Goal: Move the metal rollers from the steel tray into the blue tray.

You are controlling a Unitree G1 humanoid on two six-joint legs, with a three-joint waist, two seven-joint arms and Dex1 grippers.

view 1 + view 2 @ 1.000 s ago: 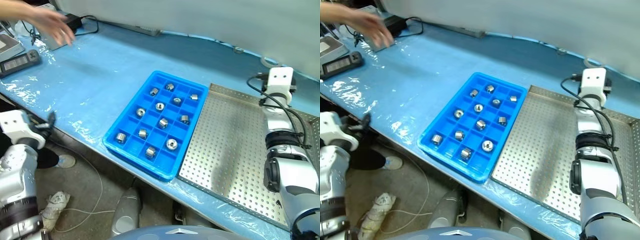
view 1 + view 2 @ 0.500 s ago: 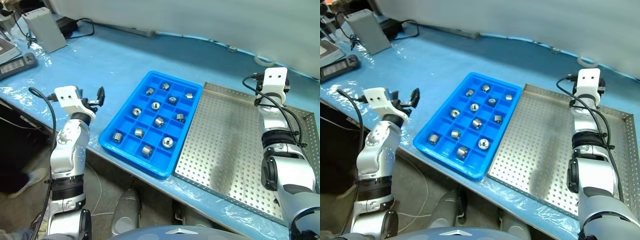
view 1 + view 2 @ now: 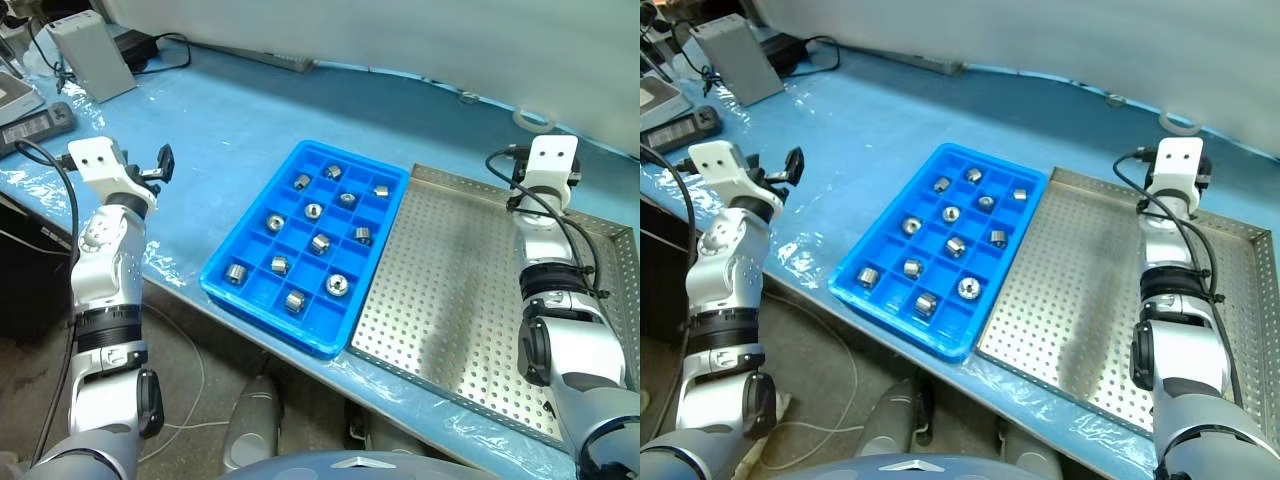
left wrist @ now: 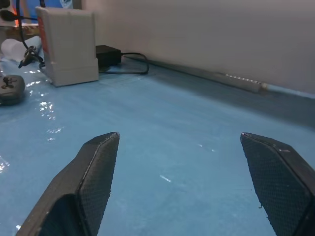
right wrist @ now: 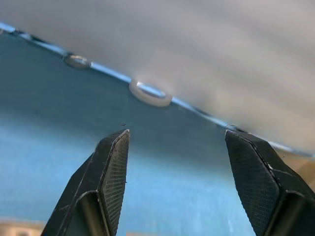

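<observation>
Twelve small silvery metal rollers [image 3: 337, 285] counted in the bright blue compartmented plastic tray [image 3: 257, 295], none left on the perforated steel tray [image 3: 440, 330].

Pretty much done, it seems. The left tool [image 3: 161, 165] has been raised from just above the desk [image 3: 220, 120] to higher over it within the last second, jaws spread wide, nothing gripped. The right tool [image 5: 172, 162] is kept hovering past the steel tray's far rim, also released and empty. A person's hand seen earlier at the far corner is gone.

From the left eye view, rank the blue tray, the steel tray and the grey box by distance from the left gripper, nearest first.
1. Grey box, beyond the left gripper, toward the table's back.
2. Blue tray, to its right.
3. Steel tray, farther right, past the blue tray.
</observation>
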